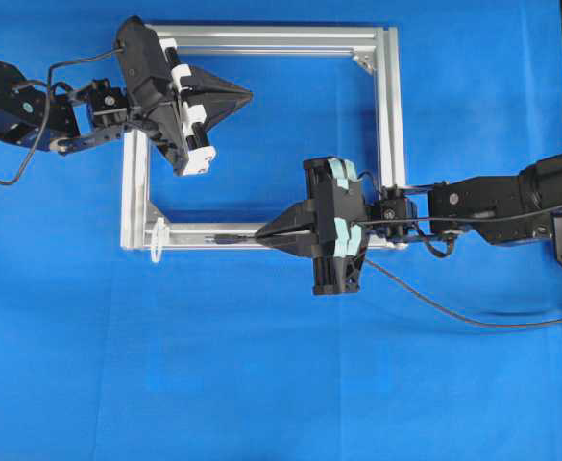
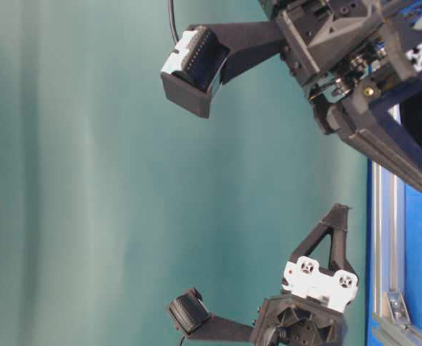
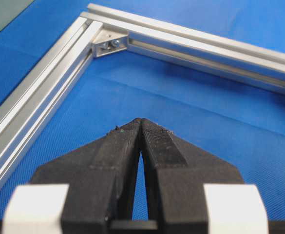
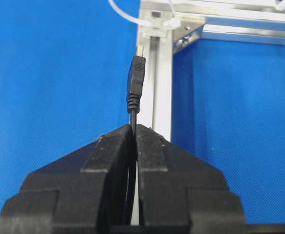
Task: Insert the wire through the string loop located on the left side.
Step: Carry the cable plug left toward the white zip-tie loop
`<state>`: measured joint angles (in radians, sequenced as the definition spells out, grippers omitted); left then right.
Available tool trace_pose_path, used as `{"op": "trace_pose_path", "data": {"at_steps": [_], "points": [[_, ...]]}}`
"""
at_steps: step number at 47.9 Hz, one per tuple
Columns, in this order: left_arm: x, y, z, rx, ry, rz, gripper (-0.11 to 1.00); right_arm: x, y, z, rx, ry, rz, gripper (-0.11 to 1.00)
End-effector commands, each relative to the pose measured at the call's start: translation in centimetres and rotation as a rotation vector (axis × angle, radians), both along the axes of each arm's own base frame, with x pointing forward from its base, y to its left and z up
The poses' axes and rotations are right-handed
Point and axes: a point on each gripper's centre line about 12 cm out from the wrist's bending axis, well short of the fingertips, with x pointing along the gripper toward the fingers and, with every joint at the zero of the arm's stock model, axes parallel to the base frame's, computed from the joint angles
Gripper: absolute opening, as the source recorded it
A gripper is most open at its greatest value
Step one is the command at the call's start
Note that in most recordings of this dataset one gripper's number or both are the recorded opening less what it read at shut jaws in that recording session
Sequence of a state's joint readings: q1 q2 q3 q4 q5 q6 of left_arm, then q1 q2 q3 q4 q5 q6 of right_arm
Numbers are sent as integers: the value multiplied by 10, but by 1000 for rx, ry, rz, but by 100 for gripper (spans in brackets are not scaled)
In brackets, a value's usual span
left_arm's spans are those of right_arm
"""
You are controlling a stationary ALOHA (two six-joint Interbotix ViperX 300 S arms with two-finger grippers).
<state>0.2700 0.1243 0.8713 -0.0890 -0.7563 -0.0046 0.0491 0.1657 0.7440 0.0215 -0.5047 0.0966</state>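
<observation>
Two grippers show in the overhead view, both with fingers pressed together. Nearest the bottom edge, the wire (image 1: 473, 317) trails over the blue cloth (image 1: 261, 384) from about 4 o'clock toward the middle, running up into the right gripper (image 1: 261, 233). That gripper pinches the wire just behind its plug; in the right wrist view the plug (image 4: 136, 80) sticks out past the closed fingertips (image 4: 115, 146), silvery tip pointing toward 12 o'clock along the frame's rail. In the overhead view the plug lies over the lower rail of the aluminium frame (image 1: 388, 115), pointing toward 9 o'clock.

Farther along that rail, at the frame's lower left corner, the string loop (image 1: 156, 240) hangs whitish against the cloth; the plug tip is near it but apart, not yet through. In the right wrist view the loop (image 4: 127, 17) sits at 12 o'clock, beyond the plug.

Farthest up, at about 10 o'clock, the left gripper (image 1: 245, 94) hovers over the frame's upper left part, closed on nothing, its tips meeting in the left wrist view.
</observation>
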Motion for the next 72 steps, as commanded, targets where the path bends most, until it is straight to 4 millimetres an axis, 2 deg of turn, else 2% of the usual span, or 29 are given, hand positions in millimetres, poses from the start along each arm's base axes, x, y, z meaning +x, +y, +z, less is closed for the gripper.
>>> {"op": "trace_pose_path", "data": {"at_steps": [1,19,43,72], "points": [[2,-1,14,13,-41,-5,0,2,-2,16,4,-46,-7,-10],[2,-1,14,14,-42,-5,0,3,-2,16,7,-47,-8,-10],[2,-1,14,14,-42,-5,0,38,0,15,10,-66,-8,-10],[3,-1,14,15,-44,-7,0,52,0,12,10,-58,-8,-10]]}}
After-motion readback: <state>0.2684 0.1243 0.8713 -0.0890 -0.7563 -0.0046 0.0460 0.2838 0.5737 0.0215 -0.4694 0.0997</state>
